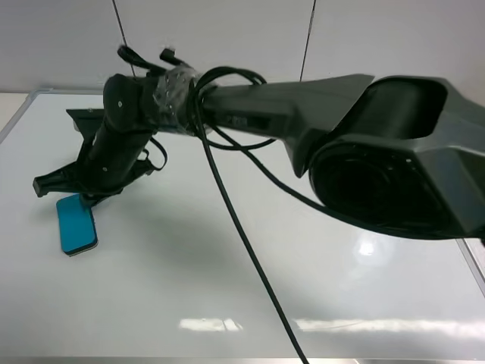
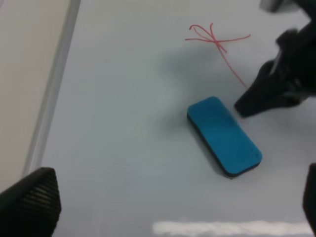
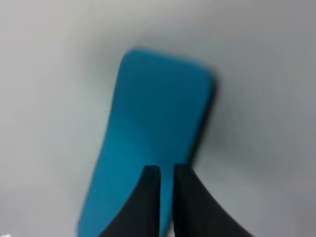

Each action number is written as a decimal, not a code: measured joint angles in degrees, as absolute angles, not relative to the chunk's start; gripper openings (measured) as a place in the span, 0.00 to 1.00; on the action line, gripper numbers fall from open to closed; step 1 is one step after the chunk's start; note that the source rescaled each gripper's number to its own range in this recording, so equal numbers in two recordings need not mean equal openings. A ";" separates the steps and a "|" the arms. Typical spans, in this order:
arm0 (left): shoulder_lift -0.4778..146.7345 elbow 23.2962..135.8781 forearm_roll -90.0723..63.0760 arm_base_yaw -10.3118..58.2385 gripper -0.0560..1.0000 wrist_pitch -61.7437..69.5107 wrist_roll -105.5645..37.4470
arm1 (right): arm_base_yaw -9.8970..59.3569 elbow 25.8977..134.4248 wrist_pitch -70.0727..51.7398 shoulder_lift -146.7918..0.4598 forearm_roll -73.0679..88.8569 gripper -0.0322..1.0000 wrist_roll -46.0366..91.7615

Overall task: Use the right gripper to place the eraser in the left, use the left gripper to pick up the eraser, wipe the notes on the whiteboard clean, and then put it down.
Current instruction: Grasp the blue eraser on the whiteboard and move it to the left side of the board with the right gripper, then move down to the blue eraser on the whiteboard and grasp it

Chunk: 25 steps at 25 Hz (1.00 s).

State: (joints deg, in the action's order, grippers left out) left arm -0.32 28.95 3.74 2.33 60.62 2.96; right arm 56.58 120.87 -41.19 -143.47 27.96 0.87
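The teal eraser lies flat on the whiteboard near its left side. My right gripper reaches across from the right and hovers just above the eraser's far end. In the right wrist view its tips are almost together over the eraser, gripping nothing. The left wrist view shows the eraser, the red notes beyond it, and the right gripper's tip beside the eraser. My left gripper is open, held high, well away from the eraser. The notes are hidden in the high view.
The right arm's bulky grey body and a black cable span the board. The board's silver frame runs along the left, with beige table beyond it. A wall stands behind the board.
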 joint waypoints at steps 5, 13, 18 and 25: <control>-0.32 28.95 3.74 2.33 1.00 60.62 2.96 | 56.00 120.87 -42.47 -136.30 12.86 0.07 -3.15; -0.32 28.95 3.74 2.33 1.00 60.62 2.96 | 52.09 120.68 -48.38 -129.34 -0.35 0.07 -5.81; -0.32 28.95 3.74 2.33 1.00 60.62 2.96 | 46.14 115.56 -48.90 -125.03 -4.07 0.07 -7.63; -0.32 28.95 3.74 2.33 1.00 60.62 2.96 | 36.37 100.48 -47.59 -114.31 -6.62 0.07 -8.08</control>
